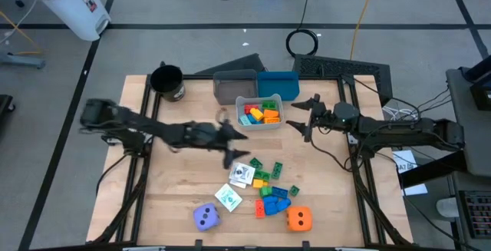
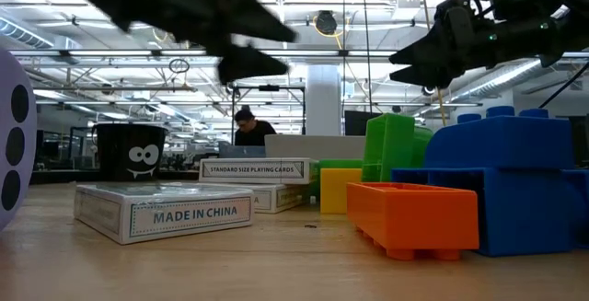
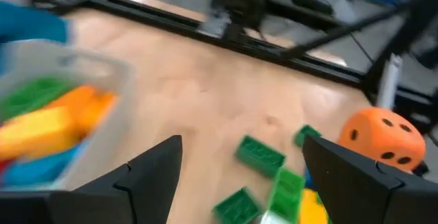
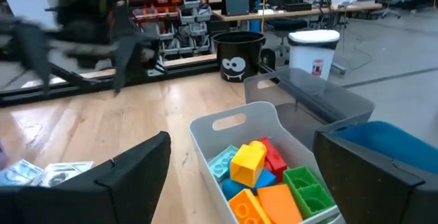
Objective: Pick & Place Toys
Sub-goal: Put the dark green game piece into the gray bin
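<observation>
The left gripper hung above the table between the small white bin and the loose pile of blocks, its fingers spread and holding nothing. The right gripper hovered just beside the white bin, fingers likewise spread and empty. That bin already held several blocks. Below the pile lay the purple die and the orange die, with three white card boxes near them. A black cup stood at the far corner.
</observation>
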### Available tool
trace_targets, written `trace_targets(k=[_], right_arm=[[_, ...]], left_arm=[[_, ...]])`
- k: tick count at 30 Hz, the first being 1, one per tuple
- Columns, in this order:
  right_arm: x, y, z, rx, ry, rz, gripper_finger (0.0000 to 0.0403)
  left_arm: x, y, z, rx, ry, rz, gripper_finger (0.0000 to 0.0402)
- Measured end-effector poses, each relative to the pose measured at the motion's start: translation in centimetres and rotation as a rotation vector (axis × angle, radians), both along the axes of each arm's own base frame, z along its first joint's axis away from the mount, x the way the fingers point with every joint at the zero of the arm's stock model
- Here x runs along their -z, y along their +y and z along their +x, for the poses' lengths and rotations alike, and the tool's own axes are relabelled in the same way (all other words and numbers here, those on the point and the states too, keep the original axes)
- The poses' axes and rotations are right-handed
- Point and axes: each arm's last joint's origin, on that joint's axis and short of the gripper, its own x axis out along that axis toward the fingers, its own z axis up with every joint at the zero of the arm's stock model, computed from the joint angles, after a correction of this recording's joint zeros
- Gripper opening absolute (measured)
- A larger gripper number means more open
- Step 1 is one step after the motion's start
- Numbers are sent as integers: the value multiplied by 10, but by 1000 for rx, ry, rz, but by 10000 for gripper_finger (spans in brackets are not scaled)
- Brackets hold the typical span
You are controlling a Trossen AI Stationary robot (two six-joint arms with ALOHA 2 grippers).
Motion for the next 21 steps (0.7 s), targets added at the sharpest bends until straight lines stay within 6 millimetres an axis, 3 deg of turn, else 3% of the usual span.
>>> trace_targets(k=[5, 10, 15, 21], right_arm=[[0, 1, 0, -48, -8, 45, 345], [0, 3, 1, -102, -17, 83, 345], [1, 4, 1, -122, -11, 87, 345], [0, 4, 1, -122, -12, 74, 345]], left_arm=[[18, -12, 53, 76, 157, 77, 310], [46, -17, 85, 118, 382, 183, 310], [61, -15, 97, 46, 553, 258, 310], [68, -8, 94, -40, 647, 304, 310]])
